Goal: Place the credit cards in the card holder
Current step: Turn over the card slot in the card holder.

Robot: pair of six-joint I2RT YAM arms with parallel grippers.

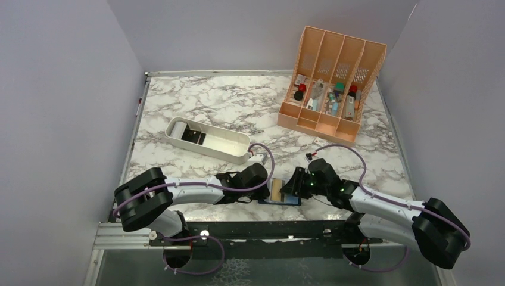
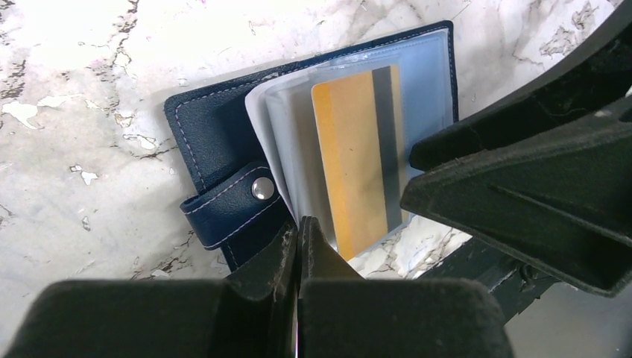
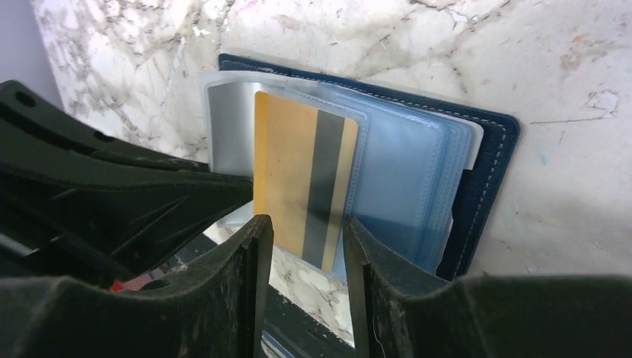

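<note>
We see the left gripper (image 2: 299, 230) squeezed shut by the card holder (image 2: 209, 127), and the right gripper (image 3: 305, 224) loose around the gold card (image 3: 287, 164). The card sits inside the clear sleeve.

No text, brand, number or sign can be read in any view; the gold card (image 3: 287, 171), just beyond the tips of the right gripper (image 3: 304, 224), shows only a plain face with 1 dark stripe; labels on the small items (image 1: 326, 95) in the orange organizer (image 1: 311, 50), well away from both pincers, are too small to read.
</note>
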